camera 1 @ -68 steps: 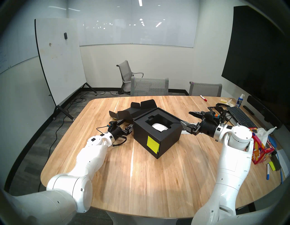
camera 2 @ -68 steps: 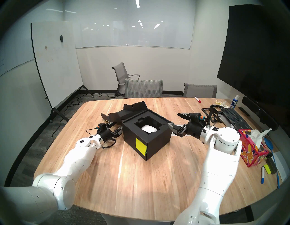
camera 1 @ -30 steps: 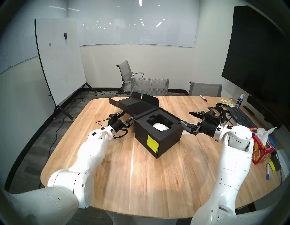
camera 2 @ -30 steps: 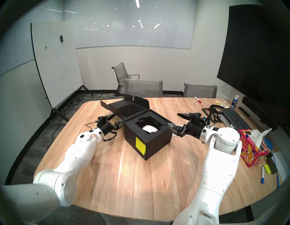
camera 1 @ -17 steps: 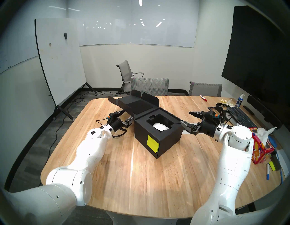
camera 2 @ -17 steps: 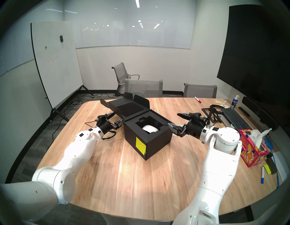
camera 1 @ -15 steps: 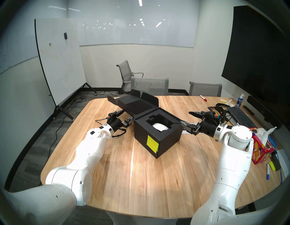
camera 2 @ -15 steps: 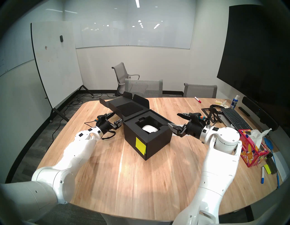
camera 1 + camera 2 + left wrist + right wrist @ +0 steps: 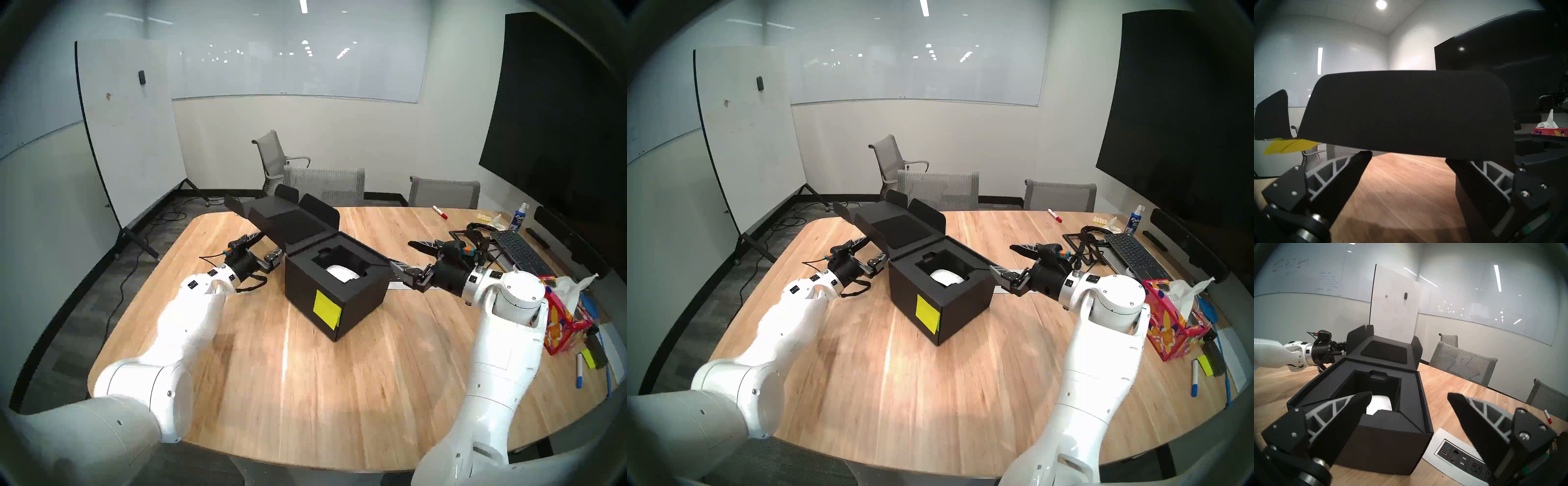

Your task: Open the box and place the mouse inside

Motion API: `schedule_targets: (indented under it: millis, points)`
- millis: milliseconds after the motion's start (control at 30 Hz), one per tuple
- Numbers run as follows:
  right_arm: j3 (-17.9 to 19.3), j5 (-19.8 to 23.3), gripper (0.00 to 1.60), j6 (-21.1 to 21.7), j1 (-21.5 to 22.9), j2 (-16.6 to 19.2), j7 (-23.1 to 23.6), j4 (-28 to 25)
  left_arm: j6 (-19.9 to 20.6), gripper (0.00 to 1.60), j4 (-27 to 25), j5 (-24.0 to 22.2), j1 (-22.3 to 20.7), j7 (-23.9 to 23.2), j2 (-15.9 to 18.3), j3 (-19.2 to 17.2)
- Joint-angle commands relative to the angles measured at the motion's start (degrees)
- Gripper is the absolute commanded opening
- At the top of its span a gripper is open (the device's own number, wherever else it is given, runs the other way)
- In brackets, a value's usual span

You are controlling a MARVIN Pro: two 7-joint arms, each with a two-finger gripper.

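From the head cameras, a wooden desk (image 9: 305, 390) fills a meeting room with a rolling whiteboard (image 9: 129, 135), grey mesh chairs (image 9: 324, 185) and a dark wall screen (image 9: 559, 112). The box (image 9: 334, 298) sits mid-desk with its flap lid (image 9: 291, 222) raised behind it, and the mouse (image 9: 341, 272) lies in the recessed well. A red floral tissue box (image 9: 563, 327) stands at the right edge.

In the left wrist view, the left gripper (image 9: 1408, 156) is spread wide under a black lid flap (image 9: 1407, 112), grasping nothing.

In the right wrist view, the right gripper (image 9: 1409, 396) hangs released beside the box (image 9: 1386, 446), the mouse (image 9: 1380, 404) inside it; a power-socket panel (image 9: 1463, 456) is set into the desk.
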Motion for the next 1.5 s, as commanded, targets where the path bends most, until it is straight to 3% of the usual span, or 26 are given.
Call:
schedule_targets:
  millis: [0, 667, 1467]
  points:
    - [-0.10, 0.35, 1.60, 0.10, 0.97, 0.06, 0.01, -1.01, -2.28, 1.60, -2.36, 0.11, -2.52, -0.80, 0.56, 0.06]
    - [0.09, 0.11, 1.60, 0.01, 1.10, -0.15, 0.21, -1.01, -6.33, 1.60, 0.16, 2.10, -4.76, -3.46, 2.18, -0.01]
    - [0.32, -0.18, 1.60, -0.11, 1.26, -0.39, 0.46, -1.01, -7.43, 1.60, 4.16, 3.72, -9.00, -4.75, 2.42, 0.15]
